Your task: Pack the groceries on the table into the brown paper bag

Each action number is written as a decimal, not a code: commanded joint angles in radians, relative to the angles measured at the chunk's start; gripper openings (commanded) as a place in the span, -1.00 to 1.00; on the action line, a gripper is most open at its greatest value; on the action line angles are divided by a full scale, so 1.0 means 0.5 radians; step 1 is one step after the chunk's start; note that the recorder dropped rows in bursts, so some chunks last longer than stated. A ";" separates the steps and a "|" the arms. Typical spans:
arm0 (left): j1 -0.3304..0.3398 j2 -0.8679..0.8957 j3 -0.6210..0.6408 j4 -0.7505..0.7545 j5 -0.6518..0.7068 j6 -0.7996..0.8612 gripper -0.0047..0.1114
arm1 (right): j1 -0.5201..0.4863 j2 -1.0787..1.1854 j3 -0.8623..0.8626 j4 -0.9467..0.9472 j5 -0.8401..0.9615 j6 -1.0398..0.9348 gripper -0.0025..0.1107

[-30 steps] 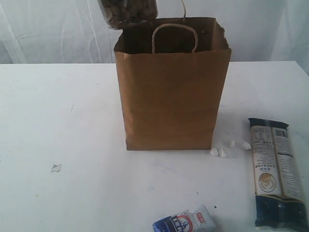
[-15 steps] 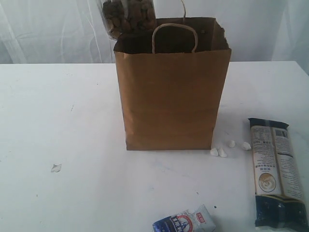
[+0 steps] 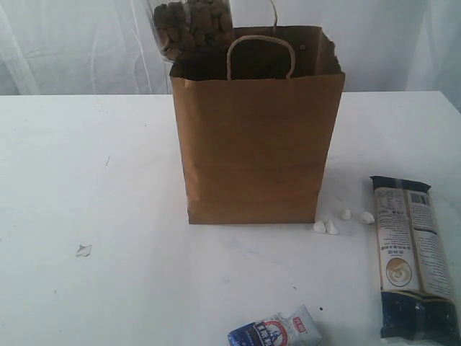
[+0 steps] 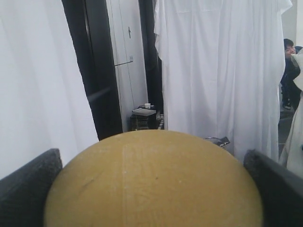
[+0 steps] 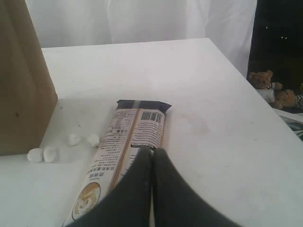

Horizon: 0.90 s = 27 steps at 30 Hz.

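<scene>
The clear jar, full of brown pieces, hangs just above the back left rim of the brown paper bag. Its tan lid fills the left wrist view between two dark fingers, so my left gripper holds the jar. My right gripper is shut and empty, held in front of the long dark packet, which lies on the table right of the bag. The small blue-white packet lies at the front edge. Neither gripper shows in the exterior view.
Small white pebble-like bits lie by the bag's front right corner. A tiny scrap sits at the front left. The long dark packet reaches toward the table's right edge.
The jar has sunk lower toward the bag's mouth and turned more upright. Everything on the table has stayed put.
</scene>
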 commanded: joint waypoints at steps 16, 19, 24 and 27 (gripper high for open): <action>0.007 -0.133 -0.013 0.083 0.187 -0.187 -0.92 | -0.019 0.000 0.002 -0.008 -0.002 0.008 -0.96; 0.053 -0.137 -0.013 -0.032 0.187 -0.192 -0.92 | -0.019 0.000 0.002 -0.008 -0.002 0.008 -0.96; 0.142 -0.184 -0.013 -0.130 0.187 -0.234 -0.92 | -0.019 0.000 0.002 -0.008 -0.002 0.008 -0.96; 0.137 -0.203 -0.013 -0.130 0.187 -0.247 -0.92 | -0.019 0.000 0.002 -0.008 -0.002 0.008 -0.96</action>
